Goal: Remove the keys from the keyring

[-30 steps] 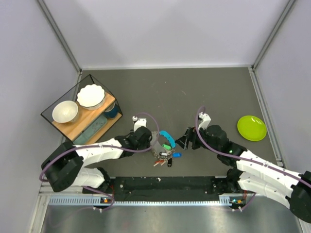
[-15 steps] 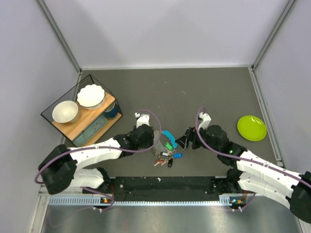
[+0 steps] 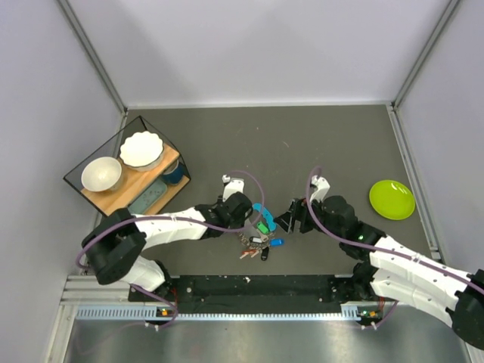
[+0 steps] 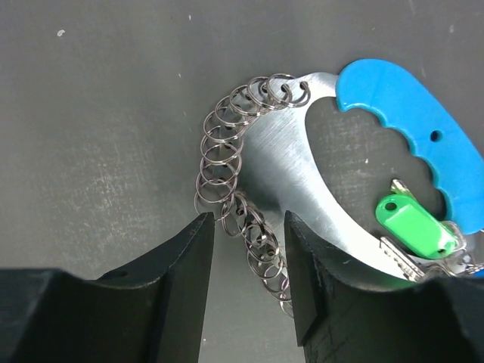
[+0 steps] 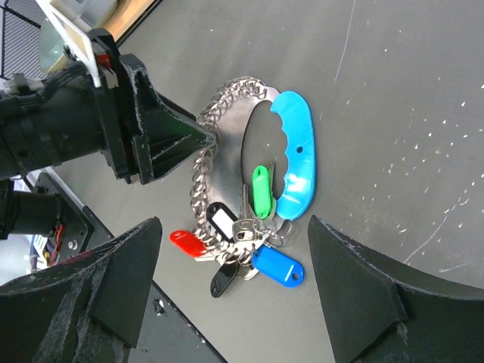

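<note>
The keys (image 5: pixel 249 227) lie bunched on the dark table, with red (image 5: pixel 185 242), blue (image 5: pixel 276 266), green (image 5: pixel 262 190) and black tags. A thin keyring (image 5: pixel 278 236) threads their heads. They hang on a curved steel piece with a cyan handle (image 4: pixel 412 128) and a chain of small rings (image 4: pixel 219 162). My left gripper (image 4: pixel 248 261) is low over the table and open, one jaw on each side of the chain's lower links. My right gripper (image 5: pixel 234 265) hovers wide open to the right of the keys (image 3: pixel 259 240), holding nothing.
A lime-green plate (image 3: pixel 392 199) lies at the right. At the left, a black wire frame (image 3: pixel 91 155) holds two white bowls on a wooden shelf. The arms' base rail (image 3: pixel 249 287) runs just in front of the keys.
My left gripper has moved right and closer to the key bunch, onto the chain, and its jaws have narrowed a little. The right gripper and the keys have barely moved.
</note>
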Controlling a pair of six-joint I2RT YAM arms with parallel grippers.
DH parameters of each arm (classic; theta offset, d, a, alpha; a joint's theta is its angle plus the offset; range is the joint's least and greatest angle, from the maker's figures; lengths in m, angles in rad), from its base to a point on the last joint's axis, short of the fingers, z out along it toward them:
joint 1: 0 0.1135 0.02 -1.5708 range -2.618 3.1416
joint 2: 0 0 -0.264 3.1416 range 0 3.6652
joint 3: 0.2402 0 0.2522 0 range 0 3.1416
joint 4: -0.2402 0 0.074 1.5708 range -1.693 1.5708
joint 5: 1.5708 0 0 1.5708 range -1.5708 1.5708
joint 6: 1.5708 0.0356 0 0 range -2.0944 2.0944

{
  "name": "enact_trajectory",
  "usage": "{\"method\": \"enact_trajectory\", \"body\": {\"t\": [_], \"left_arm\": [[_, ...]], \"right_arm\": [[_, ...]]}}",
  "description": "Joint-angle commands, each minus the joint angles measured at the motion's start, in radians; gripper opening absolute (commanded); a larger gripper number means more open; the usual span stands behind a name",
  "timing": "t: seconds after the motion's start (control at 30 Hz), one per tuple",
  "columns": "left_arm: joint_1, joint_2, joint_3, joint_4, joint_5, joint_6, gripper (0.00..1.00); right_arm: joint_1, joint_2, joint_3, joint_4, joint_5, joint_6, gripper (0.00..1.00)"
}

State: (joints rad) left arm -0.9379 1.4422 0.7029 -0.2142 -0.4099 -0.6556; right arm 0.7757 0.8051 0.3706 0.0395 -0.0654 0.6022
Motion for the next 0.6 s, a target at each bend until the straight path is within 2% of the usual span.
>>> {"method": "enact_trajectory", "body": {"t": [0.0,0.27,0.37,0.5,0.53,0.57], "left_arm": [[-0.009,0.026,0.040,-0.028,-0.049,-0.001,0.47],[-0.012,0.052,0.030,-0.030,-0.063,-0.009,0.44],[-0.012,0.064,0.035,-0.024,-0.047,-0.009,0.40],[-0.012,0.081,0.044,-0.021,-0.018,-0.003,0.21],[-0.012,0.083,0.050,-0.021,-0.010,0.002,0.10],[-0.012,0.083,0.055,-0.021,-0.003,0.005,0.03]], "right_arm": [[-0.004,-0.029,-0.004,0.019,0.021,-0.019,0.79],[-0.004,-0.030,-0.015,0.022,0.033,-0.016,0.78],[-0.004,-0.029,-0.018,0.028,0.032,-0.005,0.78],[-0.003,-0.030,-0.035,0.046,0.026,0.013,0.78],[-0.004,-0.030,-0.038,0.052,0.024,0.016,0.79],[-0.004,-0.032,-0.042,0.065,0.022,0.019,0.78]]}}
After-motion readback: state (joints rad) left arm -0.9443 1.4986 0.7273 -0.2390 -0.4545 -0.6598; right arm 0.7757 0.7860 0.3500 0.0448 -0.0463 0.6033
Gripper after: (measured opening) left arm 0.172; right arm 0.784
